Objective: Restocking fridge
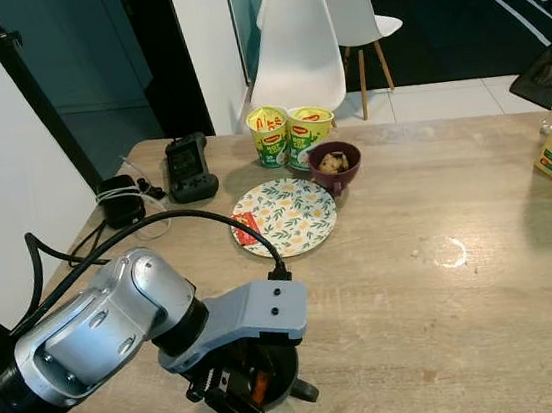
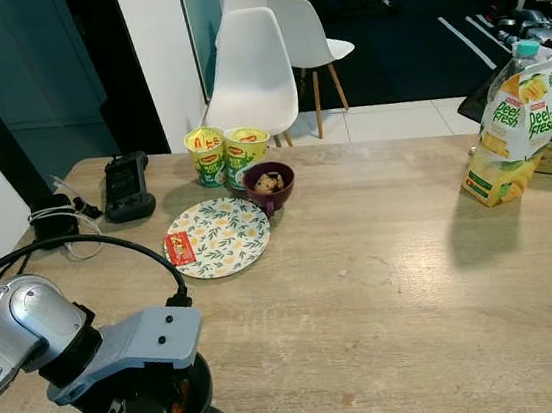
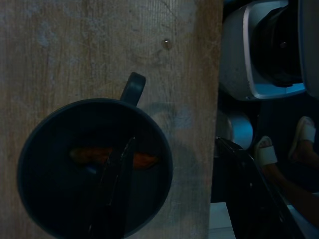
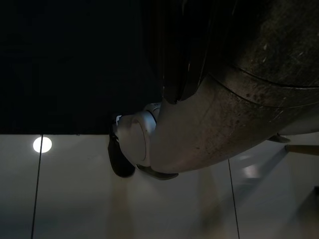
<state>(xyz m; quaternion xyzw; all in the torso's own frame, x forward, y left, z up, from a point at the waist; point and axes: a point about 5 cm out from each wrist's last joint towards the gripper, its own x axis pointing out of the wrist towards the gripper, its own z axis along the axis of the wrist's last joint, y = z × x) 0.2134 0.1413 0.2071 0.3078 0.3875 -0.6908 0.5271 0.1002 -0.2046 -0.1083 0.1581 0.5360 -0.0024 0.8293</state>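
A: How are the jaws of the left gripper [image 1: 241,397] set?

B: They are spread wide; one black finger [image 3: 112,191] is dipped inside the dark round mug with a stub handle [image 3: 94,167], the other [image 3: 249,194] is hung outside its wall, off the table's near edge. Nothing is clamped yet. An orange strip, possibly a carrot piece [image 3: 112,157], is seen lying across the mug's bottom.

A: Where is the mug placed?

B: It is stood upright at the near edge of the pale wooden table [image 1: 452,326], well apart from the floral plate [image 1: 287,215], the maroon bowl of snacks [image 1: 335,162], the two yellow-green noodle cups [image 1: 287,133] and the yellow juice pack [image 2: 518,126] at the far right.

A: How is it expected to handle?

B: It is judged rigid, moderately light and likely breakable if dropped. The glazed wall is probably slick, so a firm pinch across the rim wall is advised, kept level so the contents are not tipped.

A: And the right arm?

B: It is hung idle; whether its jaws are parted cannot be told.
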